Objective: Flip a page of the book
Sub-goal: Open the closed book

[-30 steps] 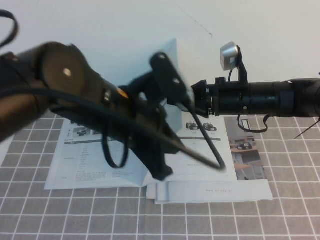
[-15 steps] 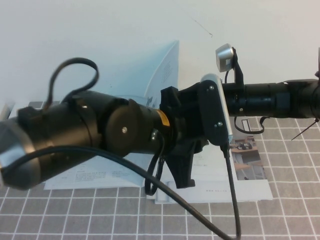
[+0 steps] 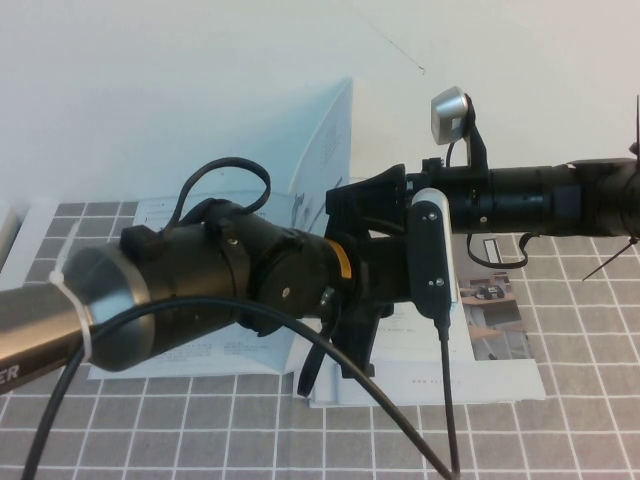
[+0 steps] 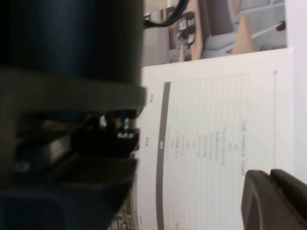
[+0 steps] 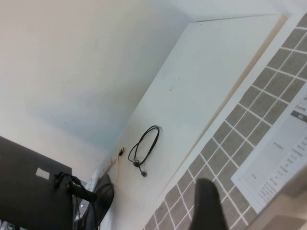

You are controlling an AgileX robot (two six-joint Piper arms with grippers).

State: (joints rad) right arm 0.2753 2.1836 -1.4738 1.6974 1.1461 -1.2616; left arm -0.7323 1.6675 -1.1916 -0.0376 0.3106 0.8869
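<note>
Since a moment ago the left gripper (image 3: 355, 345) has swung lower across the one open book (image 3: 420, 375) on the tabletop (image 3: 580, 430); its jaws sit close together, empty. One page (image 3: 322, 140) stands raised above the book, the right gripper (image 3: 395, 195) beside it, grip unclear. Left wrist: a table page (image 4: 211, 143) under the left gripper.

Shows the book (image 4: 216, 143) close up: a white page (image 4: 249, 120) with a grey bar and lines of small text. Blocked across half the frame by dark arm housing (image 4: 67, 115). Left pincer (image 4: 276, 199) finger tip dark, over the page edge.
</note>
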